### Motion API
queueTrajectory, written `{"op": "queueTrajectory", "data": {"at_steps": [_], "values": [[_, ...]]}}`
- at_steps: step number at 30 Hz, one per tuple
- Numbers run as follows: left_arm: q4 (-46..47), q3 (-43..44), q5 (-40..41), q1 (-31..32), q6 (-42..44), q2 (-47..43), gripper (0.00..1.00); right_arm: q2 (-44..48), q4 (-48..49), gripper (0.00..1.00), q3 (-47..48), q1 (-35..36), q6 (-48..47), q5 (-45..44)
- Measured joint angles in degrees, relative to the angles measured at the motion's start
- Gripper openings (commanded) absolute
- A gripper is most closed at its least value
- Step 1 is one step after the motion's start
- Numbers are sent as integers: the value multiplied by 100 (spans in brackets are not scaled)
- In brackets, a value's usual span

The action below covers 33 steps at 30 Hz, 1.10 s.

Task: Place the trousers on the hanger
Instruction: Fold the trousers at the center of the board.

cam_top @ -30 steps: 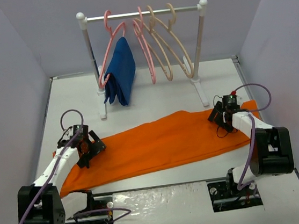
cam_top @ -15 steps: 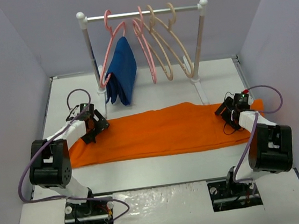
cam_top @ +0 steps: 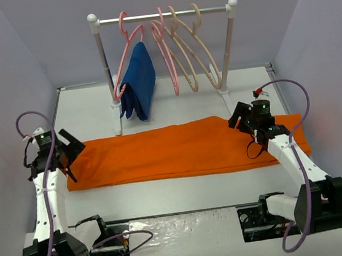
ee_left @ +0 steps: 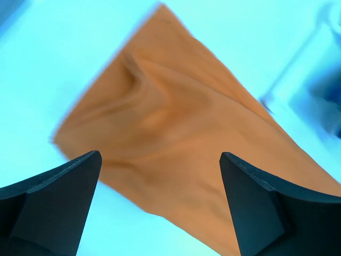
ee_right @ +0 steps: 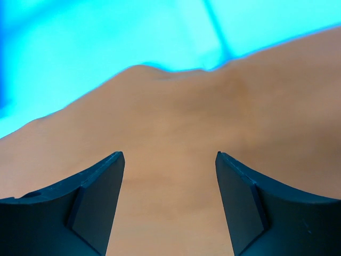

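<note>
The orange trousers (cam_top: pixel 180 150) lie flat in a long band across the table, also seen in the left wrist view (ee_left: pixel 176 133) and the right wrist view (ee_right: pixel 213 106). My left gripper (cam_top: pixel 68 150) hovers open over their left end, its jaws (ee_left: pixel 160 156) wide with nothing between them. Above the right part of the cloth my right gripper (cam_top: pixel 241 117) is open too, its jaws (ee_right: pixel 169 154) empty. The cream-beige hanger (cam_top: pixel 207 59) hangs on the rail at the back right, with a second like it (cam_top: pixel 185 55) beside.
A white rack (cam_top: pixel 100 62) stands at the back with a rail. It carries pink hangers (cam_top: pixel 166 54), one holding a dark blue garment (cam_top: pixel 138 82). The rack's feet (cam_top: pixel 117 125) rest just behind the trousers. Grey walls close in on three sides.
The trousers went from slanted to a straight band across the table. My left gripper swung out to their left end and rose. My right gripper shifted left and back.
</note>
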<state>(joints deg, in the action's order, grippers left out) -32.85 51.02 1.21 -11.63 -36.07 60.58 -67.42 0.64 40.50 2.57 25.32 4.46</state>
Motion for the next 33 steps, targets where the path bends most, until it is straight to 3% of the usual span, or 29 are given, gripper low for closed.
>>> {"op": "queueTrajectory", "data": {"at_steps": [4,11,17,33], "values": [[-257,93,-101,-765,461,293,88,322,-17,67,66,434,-163,174],[-173,183,-772,-926,1009,1786,88,330,-52,67,-144,1152,-393,404],[-77,839,-674,-941,1475,2253,86,334,40,68,-595,1213,-435,617],[-257,1288,-588,-914,1795,3306,59,339,320,68,-782,1215,-438,806]]}}
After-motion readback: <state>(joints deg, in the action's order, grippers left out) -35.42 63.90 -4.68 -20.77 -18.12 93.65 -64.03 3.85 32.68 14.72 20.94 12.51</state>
